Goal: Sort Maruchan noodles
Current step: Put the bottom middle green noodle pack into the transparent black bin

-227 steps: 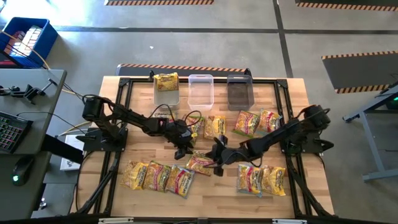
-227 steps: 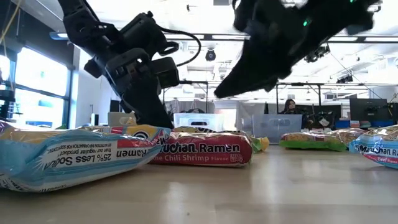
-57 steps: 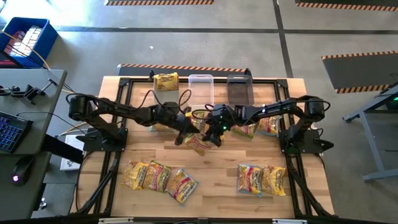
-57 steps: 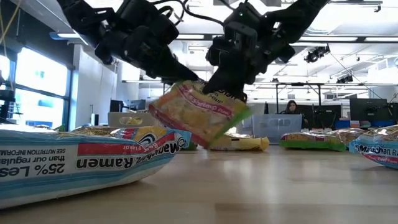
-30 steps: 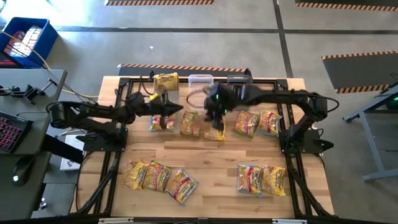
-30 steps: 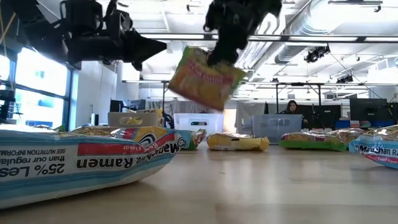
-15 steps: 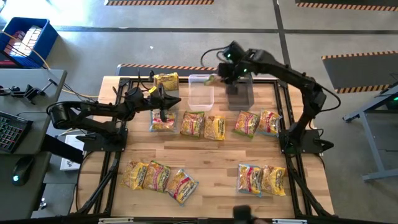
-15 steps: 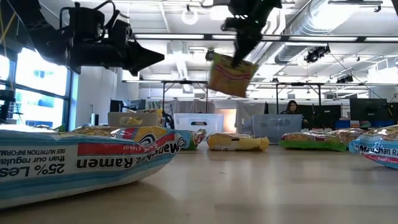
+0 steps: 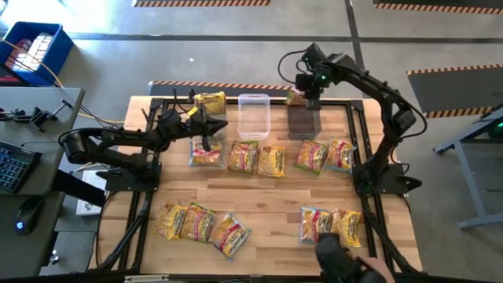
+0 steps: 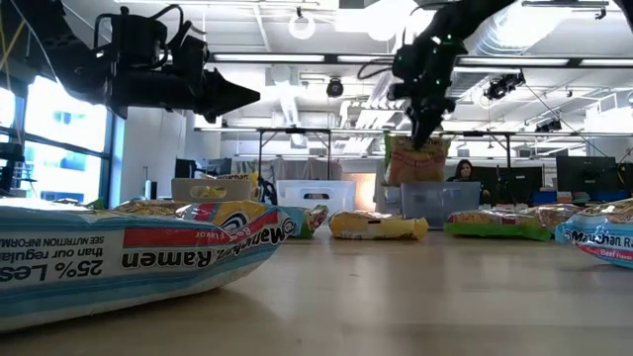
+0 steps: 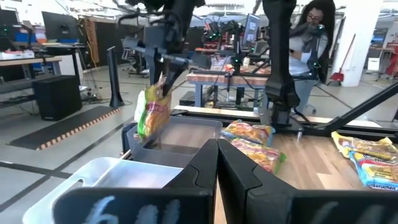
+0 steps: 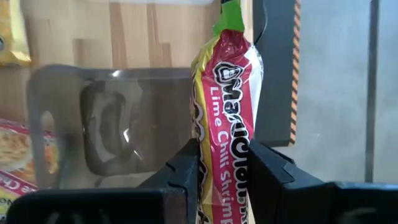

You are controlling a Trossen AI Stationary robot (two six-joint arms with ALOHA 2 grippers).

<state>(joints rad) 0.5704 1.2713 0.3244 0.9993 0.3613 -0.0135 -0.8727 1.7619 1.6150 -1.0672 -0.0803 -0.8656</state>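
Red "Lime Chili Shrimp" packet (image 12: pixel 229 93): in every view.

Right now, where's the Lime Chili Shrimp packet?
The pink-red and yellow crinkly Lime Chili Shrimp ramen packet hangs pinched in the right tool, in the high view above the far end of the dark plastic bin at the table's back edge.

The lower end of the red-and-yellow crinkly Lime Chili Shrimp ramen packet (image 12: pixel 227 118) is cut off by the bottom edge of the right wrist view. A dark rounded shape (image 9: pixel 339 255) at the high view's bottom edge is cut off and blurred; what it is cannot be told. The pale blue ramen packet (image 10: pixel 119 252) nearest the low camera runs off the picture's left edge.
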